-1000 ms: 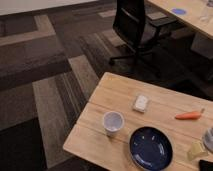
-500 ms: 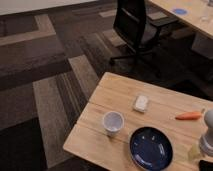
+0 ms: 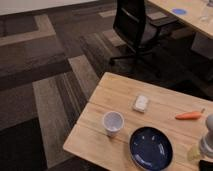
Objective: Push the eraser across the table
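Though cut off by the right frame edge, reads as the end effector [image 3: 207, 136]: pale grey rounded body, low over the light wooden plank-top desk [image 3: 119, 91]. Spread or pressed together: cannot tell. Nothing visibly pinched.

Small flat black rectangular eraser [image 3: 205, 165]: most likely the dark patch in the bottom right corner, flat on the desk and cropped by the frame. Lies just below the end effector in view, so on its camera-near side. Touching or apart: cannot tell. Long axis: cannot tell, too little showing.

Probably pre-contact, push not yet started. Needs getting behind the eraser before driving it over open wood. Watch the round dark blue plate [image 3: 151, 148] close on the left and the orange carrot [image 3: 189, 115] beyond. Small white rectangular block [image 3: 141, 103] and white cup [image 3: 113, 122] well apart, not the target.
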Motion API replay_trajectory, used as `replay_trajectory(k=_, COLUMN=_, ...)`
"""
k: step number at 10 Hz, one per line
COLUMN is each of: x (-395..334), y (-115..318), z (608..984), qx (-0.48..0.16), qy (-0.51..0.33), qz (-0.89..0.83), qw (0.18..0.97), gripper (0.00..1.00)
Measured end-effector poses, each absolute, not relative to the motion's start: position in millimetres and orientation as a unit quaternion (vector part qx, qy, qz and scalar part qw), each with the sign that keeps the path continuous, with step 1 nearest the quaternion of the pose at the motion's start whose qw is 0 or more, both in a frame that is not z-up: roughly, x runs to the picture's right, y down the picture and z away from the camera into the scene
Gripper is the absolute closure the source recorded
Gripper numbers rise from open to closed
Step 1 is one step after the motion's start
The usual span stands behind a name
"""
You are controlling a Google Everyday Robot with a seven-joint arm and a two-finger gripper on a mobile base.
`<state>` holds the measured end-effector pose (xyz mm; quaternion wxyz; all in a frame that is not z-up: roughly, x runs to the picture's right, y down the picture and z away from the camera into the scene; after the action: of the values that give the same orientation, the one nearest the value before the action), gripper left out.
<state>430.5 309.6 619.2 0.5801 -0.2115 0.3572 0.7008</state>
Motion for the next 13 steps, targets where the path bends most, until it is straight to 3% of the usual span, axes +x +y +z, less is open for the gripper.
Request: replay_trajectory(k=13, x=455.2, y=345.8, z=647.4, qx=-0.226, qy=0.343, qz=0.716, qw=0.565, gripper=0.35)
